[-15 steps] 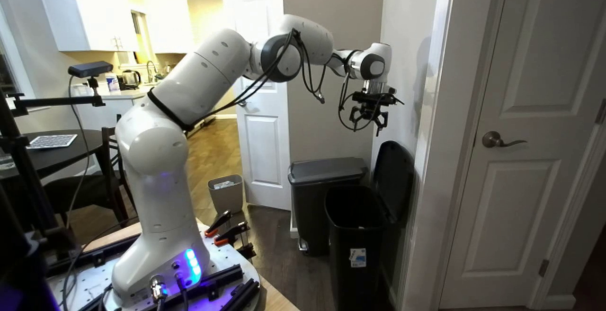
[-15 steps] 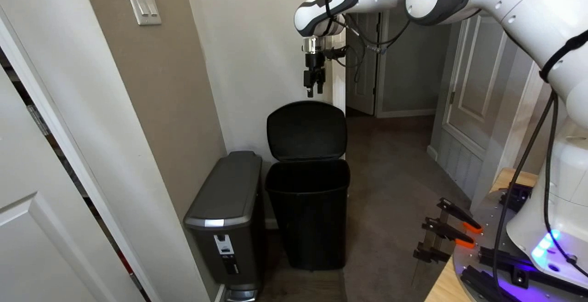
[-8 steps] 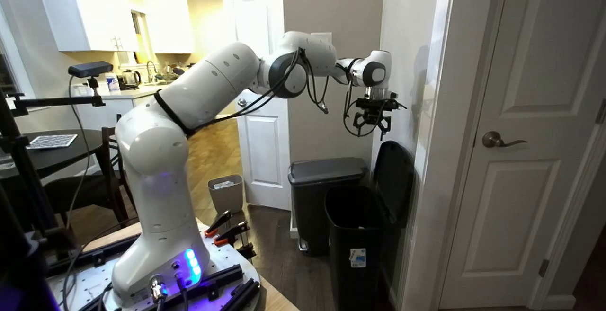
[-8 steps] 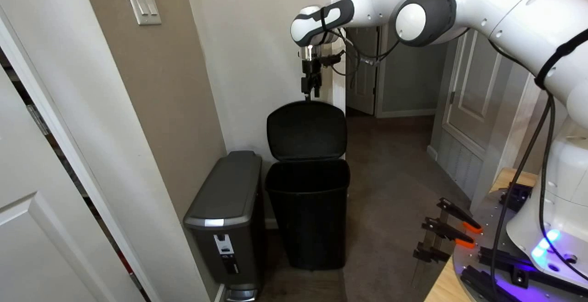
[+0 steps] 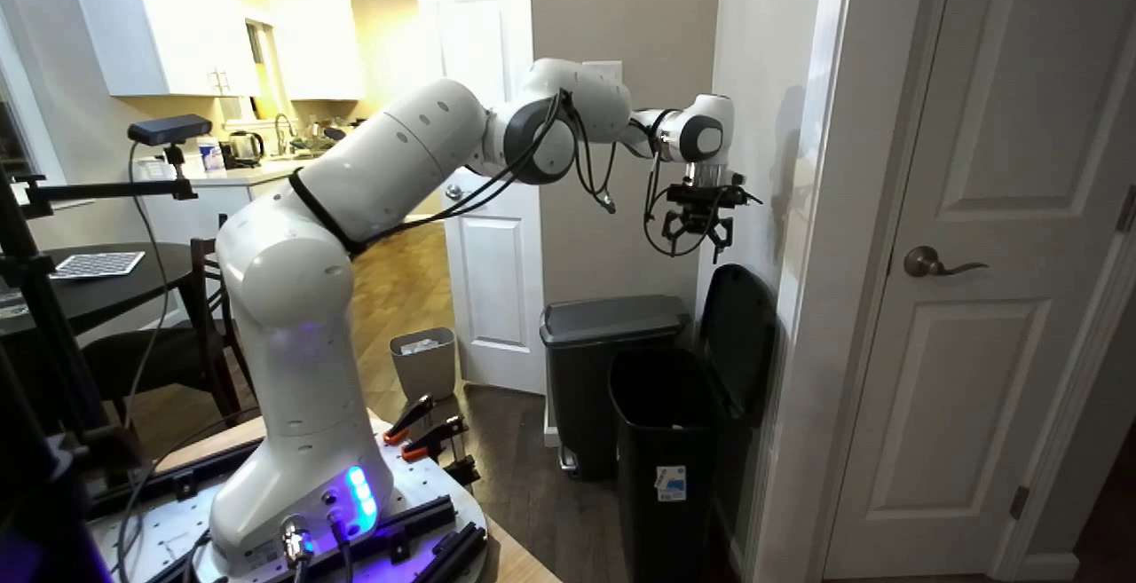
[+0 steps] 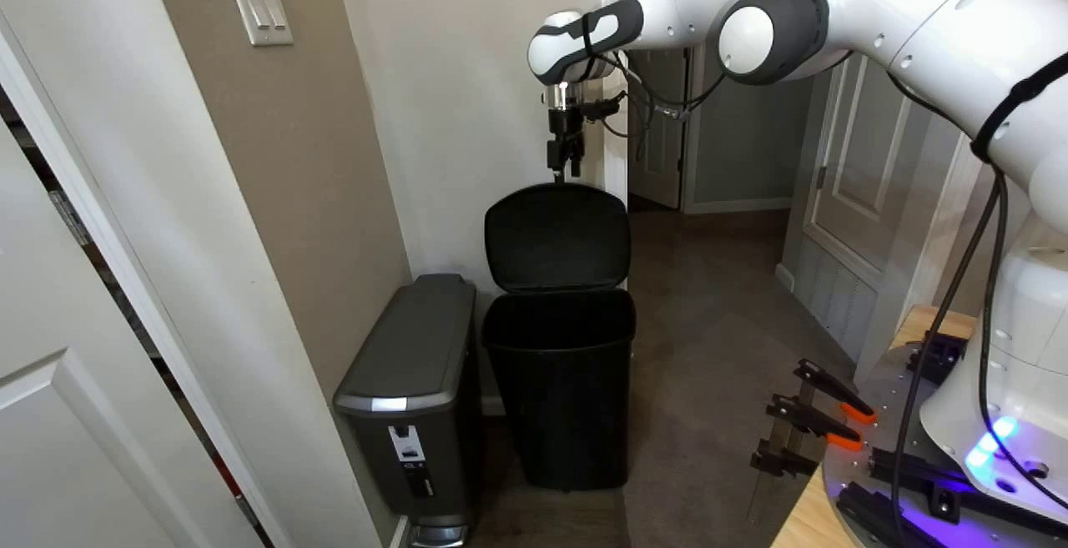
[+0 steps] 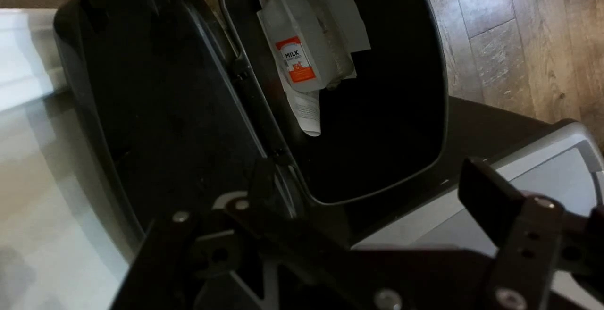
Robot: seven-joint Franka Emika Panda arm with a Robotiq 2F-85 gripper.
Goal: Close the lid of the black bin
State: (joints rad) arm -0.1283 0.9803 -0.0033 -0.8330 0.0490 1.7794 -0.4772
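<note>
The black bin (image 5: 652, 499) stands upright by the wall, with a small white label in that exterior view; it also shows in an exterior view (image 6: 567, 414) and from above in the wrist view (image 7: 382, 130). Its black lid (image 5: 744, 334) stands open, raised at the hinge and leaning back toward the wall; it shows in an exterior view (image 6: 557, 238) and on the left of the wrist view (image 7: 155, 97). My gripper (image 5: 692, 250) points down, open and empty, just above the lid's upper edge (image 6: 567, 174). In the wrist view its fingers (image 7: 368, 187) are wide apart. I cannot tell whether a fingertip touches the lid.
A shorter grey-topped bin (image 6: 413, 339) stands beside the black bin. A milk jug (image 7: 302, 41) and papers lie inside the black bin. A wall (image 6: 467, 114) rises close behind the lid. A small waste basket (image 5: 424, 366) stands farther off. Clamps (image 6: 822, 406) stick out from the robot's table.
My arm and gripper have moved down toward the lid's upper edge since one second ago. Nothing visibly differs from half a second ago. The lid and bins have not moved.
</note>
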